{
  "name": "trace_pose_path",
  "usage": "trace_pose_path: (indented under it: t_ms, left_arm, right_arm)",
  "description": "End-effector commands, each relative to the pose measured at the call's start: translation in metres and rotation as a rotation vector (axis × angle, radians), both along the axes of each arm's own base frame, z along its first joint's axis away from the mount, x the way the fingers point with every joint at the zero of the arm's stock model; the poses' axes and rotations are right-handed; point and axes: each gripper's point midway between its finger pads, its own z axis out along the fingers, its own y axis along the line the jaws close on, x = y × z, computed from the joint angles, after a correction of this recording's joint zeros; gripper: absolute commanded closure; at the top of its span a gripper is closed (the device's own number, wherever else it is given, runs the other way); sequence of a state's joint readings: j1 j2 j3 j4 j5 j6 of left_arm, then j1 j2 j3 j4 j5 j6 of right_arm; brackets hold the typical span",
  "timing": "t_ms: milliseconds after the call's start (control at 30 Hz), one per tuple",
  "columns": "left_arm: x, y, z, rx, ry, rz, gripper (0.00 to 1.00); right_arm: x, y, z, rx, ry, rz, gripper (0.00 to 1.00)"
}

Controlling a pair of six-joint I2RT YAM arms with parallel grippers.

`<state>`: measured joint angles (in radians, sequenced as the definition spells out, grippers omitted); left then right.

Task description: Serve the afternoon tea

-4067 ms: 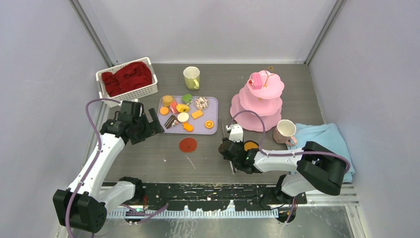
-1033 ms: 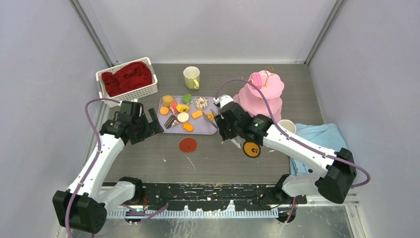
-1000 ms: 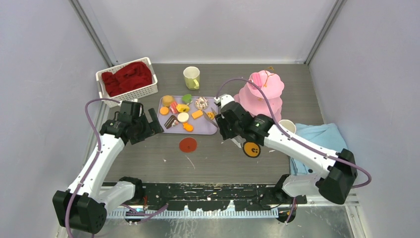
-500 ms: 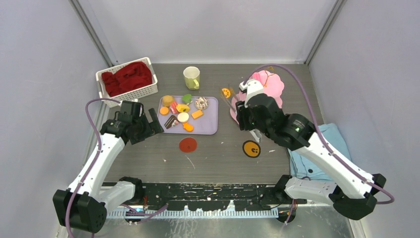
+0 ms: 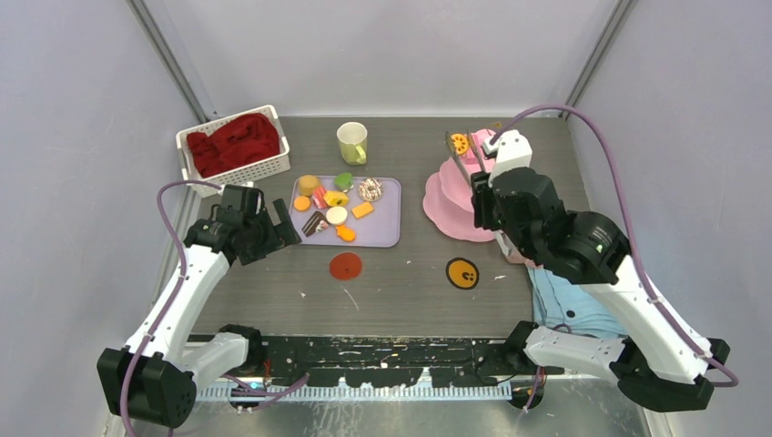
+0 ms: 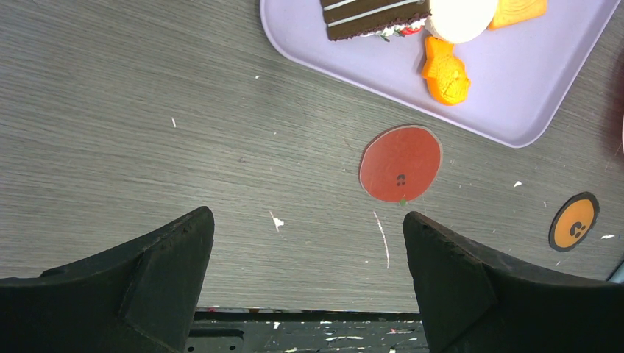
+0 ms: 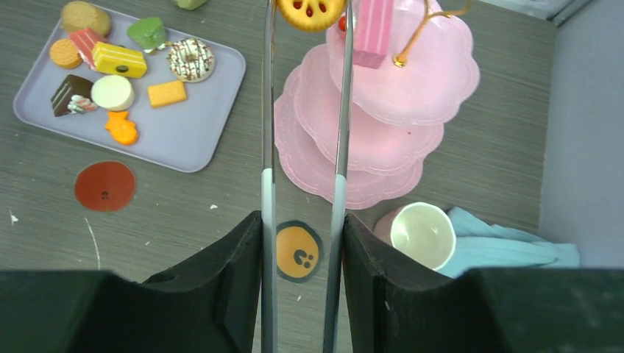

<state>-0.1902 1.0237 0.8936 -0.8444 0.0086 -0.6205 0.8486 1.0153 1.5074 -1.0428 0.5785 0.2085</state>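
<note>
Near left, the left gripper [image 6: 305, 222] hangs wide open over the grey wood-grain table [image 6: 147, 132], just near of the lilac plastic tray [image 5: 383, 233] of toy pastries [image 5: 337, 215]. Farther right, the right gripper [image 5: 461, 147] grips metal tongs holding a round yellow jam-dotted cookie [image 7: 310, 10] over the left edge of the pink three-tier stand [image 7: 412, 99].

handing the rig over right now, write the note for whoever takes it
Left hand: open, empty, over the table near the lilac tray.
Right hand: shut on metal tongs gripping a round yellow cookie at the top tier of the pink three-tier stand.
Done: one pink cake slice on the top tier.
Left: set the cookie down, move the tray's other toy sweets; pale yellow-green mug and pink mug not yet served.
</note>
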Motion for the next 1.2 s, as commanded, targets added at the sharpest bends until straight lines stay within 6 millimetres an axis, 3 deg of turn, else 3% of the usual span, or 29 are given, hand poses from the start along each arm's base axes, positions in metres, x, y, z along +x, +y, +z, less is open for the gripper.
trace_pose_path:
  t_ms: [0, 233, 567, 667, 900, 1167]
  left_arm:
    - [0.015, -0.005, 0.019, -0.014, -0.076, -0.018, 0.01]
    - [0.015, -0.005, 0.020, -0.016, -0.081, -0.019, 0.01]
    - [0.014, -0.008, 0.017, -0.034, -0.077, -0.021, 0.01]
    - [0.016, -0.010, 0.017, -0.042, -0.077, -0.028, 0.01]
    - [0.015, -0.009, 0.019, -0.034, -0.088, -0.030, 0.01]
    - [0.014, -0.008, 0.017, -0.031, -0.084, -0.033, 0.01]
  right_arm:
    - [-0.010, -0.032, 0.036, 0.068, -0.101, -0.089, 0.68]
    - [-0.020, -0.056, 0.036, 0.045, -0.088, -0.173, 0.68]
    - [-0.037, -0.074, -0.014, 0.082, -0.004, -0.270, 0.68]
    - [-0.032, -0.074, -0.025, 0.054, -0.002, -0.293, 0.67]
    - [-0.017, -0.075, -0.015, 0.009, -0.060, -0.333, 0.67]
    - [0.003, -0.085, -0.025, -0.038, -0.038, -0.367, 0.67]
